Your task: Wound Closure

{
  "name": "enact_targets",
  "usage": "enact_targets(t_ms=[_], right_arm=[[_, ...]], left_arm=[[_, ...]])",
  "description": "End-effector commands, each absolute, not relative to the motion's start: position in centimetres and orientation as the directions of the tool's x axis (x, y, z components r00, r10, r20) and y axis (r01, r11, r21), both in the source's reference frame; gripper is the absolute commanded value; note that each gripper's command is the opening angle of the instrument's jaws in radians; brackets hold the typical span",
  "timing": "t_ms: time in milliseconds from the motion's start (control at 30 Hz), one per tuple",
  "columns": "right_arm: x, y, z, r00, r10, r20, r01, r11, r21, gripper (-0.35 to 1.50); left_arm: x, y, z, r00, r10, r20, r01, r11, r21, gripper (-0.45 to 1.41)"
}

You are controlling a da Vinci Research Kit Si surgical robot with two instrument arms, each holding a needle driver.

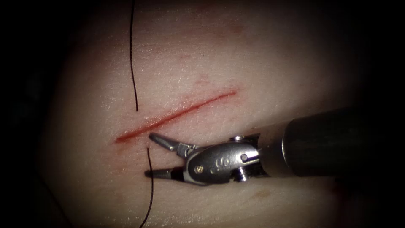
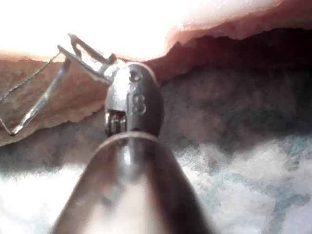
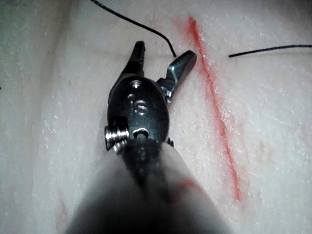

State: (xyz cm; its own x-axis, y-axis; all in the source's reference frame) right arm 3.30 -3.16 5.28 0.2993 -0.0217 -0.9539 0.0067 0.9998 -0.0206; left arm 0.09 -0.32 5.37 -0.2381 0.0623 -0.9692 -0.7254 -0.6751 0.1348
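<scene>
Endoscope view has my right tool (image 1: 148,155) gaping empty astride the thread (image 1: 150,185) below the cut (image 1: 177,115), which I judge unclosed with thread crossing under it, while my left tool (image 2: 73,46) clamps the needle (image 2: 41,102).

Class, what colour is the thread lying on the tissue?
Black; the thread shows best in the endoscope view.

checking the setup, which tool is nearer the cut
Right. The right tool has open, empty jaws on the tissue just below the cut, straddling a thread. The left tool holds the needle off the tissue's edge.
</scene>
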Motion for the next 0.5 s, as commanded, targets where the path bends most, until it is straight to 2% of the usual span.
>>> enact_targets(t_ms=[33,67,100,133,167,200,233,267,500], right_arm=[[3.43,-3.3,5.39,0.292,-0.027,-0.956,0.015,1.0,-0.024,1.05],[3.46,-3.32,5.4,0.285,-0.032,-0.958,0.02,0.999,-0.028,0.95],[3.46,-3.32,5.4,0.285,-0.032,-0.958,0.02,0.999,-0.028,0.95],[3.47,-3.32,5.39,0.282,-0.032,-0.959,0.022,0.999,-0.027,0.74],[3.47,-3.32,5.39,0.282,-0.032,-0.959,0.022,0.999,-0.027,0.74],[3.45,-3.31,5.36,0.28,-0.031,-0.959,0.024,0.999,-0.025,0.12],[3.45,-3.31,5.36,0.28,-0.031,-0.959,0.024,0.999,-0.025,0.12],[3.37,-3.3,5.31,0.279,-0.045,-0.959,0.041,0.999,-0.035,-0.35],[3.06,-3.39,5.09,0.277,-0.062,-0.959,0.031,0.998,-0.055,-0.35]], left_arm=[[0.02,-0.4,5.44,-0.236,0.065,-0.97,-0.725,-0.676,0.131,-0.45],[0.02,-0.4,5.44,-0.232,0.068,-0.97,-0.727,-0.675,0.127,-0.45],[0.02,-0.4,5.44,-0.232,0.068,-0.97,-0.727,-0.675,0.127,-0.45],[0.02,-0.41,5.44,-0.233,0.068,-0.97,-0.727,-0.675,0.127,-0.45],[0.02,-0.41,5.44,-0.233,0.068,-0.97,-0.727,-0.675,0.127,-0.45],[0.01,-0.41,5.44,-0.233,0.068,-0.97,-0.727,-0.674,0.127,-0.45],[0.01,-0.41,5.44,-0.233,0.068,-0.97,-0.727,-0.674,0.127,-0.45],[0.01,-0.41,5.44,-0.232,0.066,-0.97,-0.726,-0.675,0.127,-0.45],[-0.03,-0.4,5.45,-0.232,0.065,-0.971,-0.724,-0.678,0.127,-0.45]])
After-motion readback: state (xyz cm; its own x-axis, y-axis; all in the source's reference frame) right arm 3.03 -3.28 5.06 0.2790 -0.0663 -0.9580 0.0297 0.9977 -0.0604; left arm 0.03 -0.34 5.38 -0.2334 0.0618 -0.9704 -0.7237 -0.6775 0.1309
